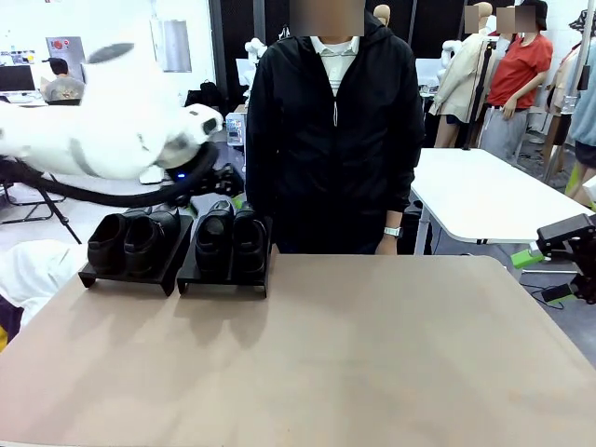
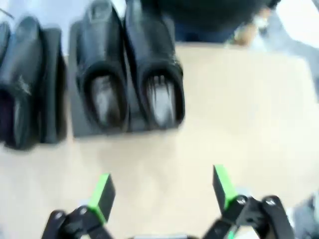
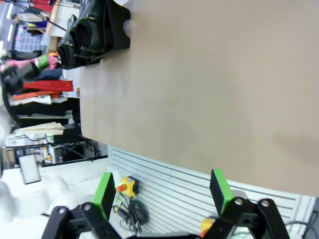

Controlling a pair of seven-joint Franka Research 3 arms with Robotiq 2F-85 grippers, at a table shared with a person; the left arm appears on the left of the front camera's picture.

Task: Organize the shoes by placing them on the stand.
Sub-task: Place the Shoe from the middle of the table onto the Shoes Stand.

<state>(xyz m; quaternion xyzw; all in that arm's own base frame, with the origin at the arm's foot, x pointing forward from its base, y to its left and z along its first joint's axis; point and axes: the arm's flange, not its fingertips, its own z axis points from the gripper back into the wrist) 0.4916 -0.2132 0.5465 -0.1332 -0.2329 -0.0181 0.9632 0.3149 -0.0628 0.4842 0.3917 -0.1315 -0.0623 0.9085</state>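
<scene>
In the lower half of the front view the tan counter (image 1: 354, 363) lies bare, its near part wide and unbroken. At the bottom of the left wrist view the left gripper (image 2: 162, 191) hangs over that surface with its jaws spread wide and nothing between the green pads (image 2: 103, 195); the view is blurred. At the bottom of the right wrist view the right gripper (image 3: 162, 191) likewise has its jaws wide apart and grips nothing, poised past the counter's edge over a slatted white panel (image 3: 209, 191) and a tangle of cables (image 3: 130, 211); in the front view it sits low at the right edge of the frame. Farther back, at the upper left of the counter in the front view, stand two black stands side by side, the left stand (image 1: 126, 275) just beside the right stand (image 1: 223, 279). Each carries a pair of the shoes: glossy black leather with rounded toes, one pair (image 1: 133, 237) on the left stand and one pair (image 1: 231, 237) on the right. The shoes in each pair lie touching and parallel, long axes running from the near side of the counter toward the far side. Which end faces the camera is hard to tell. Behind the counter's far edge stands a person in a black jacket (image 1: 335, 140), just right of the stands.
</scene>
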